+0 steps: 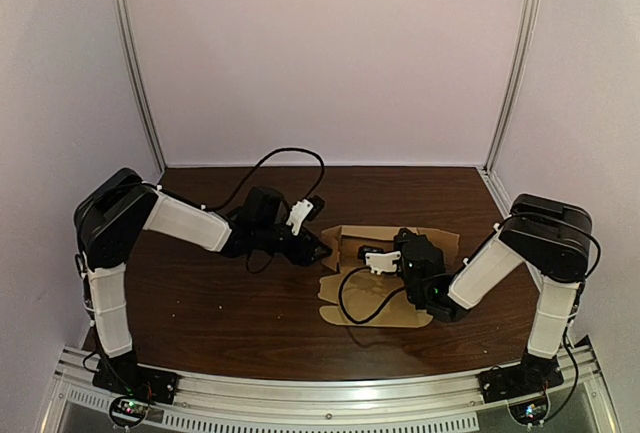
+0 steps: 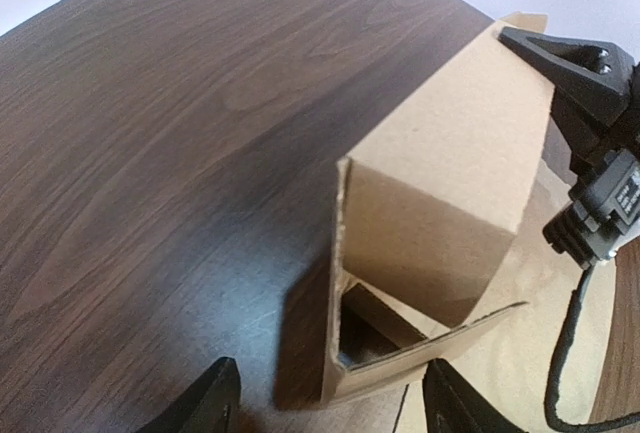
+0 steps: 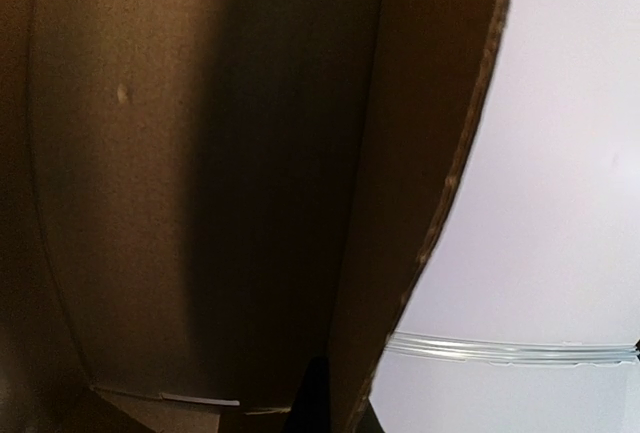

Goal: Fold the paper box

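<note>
The brown paper box (image 1: 385, 275) lies partly folded in the middle of the table, with one wall standing up. In the left wrist view a standing corner of the box (image 2: 440, 203) rises just ahead of my left gripper (image 2: 330, 415). That gripper is open, its two dark fingers either side of the corner and not touching it. My right gripper (image 1: 374, 256) reaches in from the right and pinches the top edge of the raised wall (image 3: 400, 253). Cardboard fills most of the right wrist view, and only one dark finger (image 3: 315, 398) shows clearly there.
The dark wooden table (image 1: 220, 313) sits inside pale walls with metal corner posts (image 1: 138, 73). Black cables trail from both wrists; the right one (image 1: 352, 308) loops across the flat cardboard flaps near the front.
</note>
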Action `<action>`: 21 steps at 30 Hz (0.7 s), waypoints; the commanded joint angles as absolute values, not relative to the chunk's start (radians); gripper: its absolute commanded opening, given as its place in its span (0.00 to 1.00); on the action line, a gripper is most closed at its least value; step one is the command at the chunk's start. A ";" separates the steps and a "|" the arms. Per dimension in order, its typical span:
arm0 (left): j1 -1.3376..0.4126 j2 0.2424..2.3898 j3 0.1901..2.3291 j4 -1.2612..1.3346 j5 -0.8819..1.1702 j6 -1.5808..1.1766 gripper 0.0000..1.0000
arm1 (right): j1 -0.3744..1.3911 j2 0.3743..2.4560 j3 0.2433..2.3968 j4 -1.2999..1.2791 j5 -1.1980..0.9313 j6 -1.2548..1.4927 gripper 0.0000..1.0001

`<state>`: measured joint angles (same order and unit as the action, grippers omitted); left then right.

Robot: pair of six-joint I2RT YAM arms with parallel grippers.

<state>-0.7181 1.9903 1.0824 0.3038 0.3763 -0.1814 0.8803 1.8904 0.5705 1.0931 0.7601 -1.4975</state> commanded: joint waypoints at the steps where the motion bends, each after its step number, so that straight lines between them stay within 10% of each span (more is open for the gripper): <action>1: -0.733 2.013 1.086 0.385 0.424 -0.153 0.65 | 0.898 1.886 0.566 1.027 0.757 -1.531 0.00; 21: -0.765 2.067 1.116 0.414 0.457 -0.120 0.52 | 0.922 1.914 0.576 1.033 0.793 -1.542 0.00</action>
